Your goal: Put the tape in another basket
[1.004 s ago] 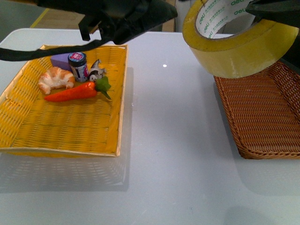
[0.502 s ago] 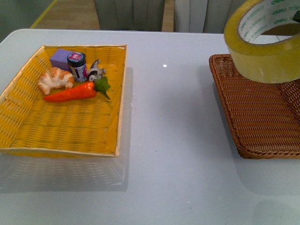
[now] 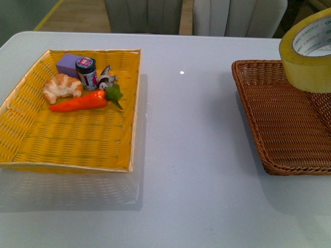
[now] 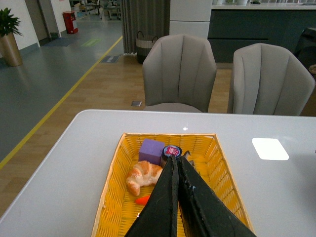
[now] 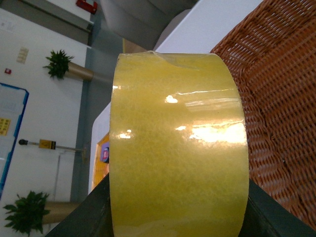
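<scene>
Above basket | right end effector clamps tape | left end effector pressed closed

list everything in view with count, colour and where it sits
tape: 1, yellowish with a white core, held over the brown basket's far right part
brown wicker basket: 1, dark brown, table's right side
yellow basket: 1, bright yellow, table's left side
croissant: 1, tan, in the yellow basket
chili pepper: 1, red-orange with a green stem end, in front of the croissant
block: 1, purple, far end of the yellow basket
jar: 1, dark lid, beside the block
toy figure: 1, grey and white, beside the jar
table: 1, white
chairs: 2, grey, behind the table
left tool: 1, black, shut, empty, held high, short of the yellow basket
right tool: 1, black, clamping the tape
</scene>
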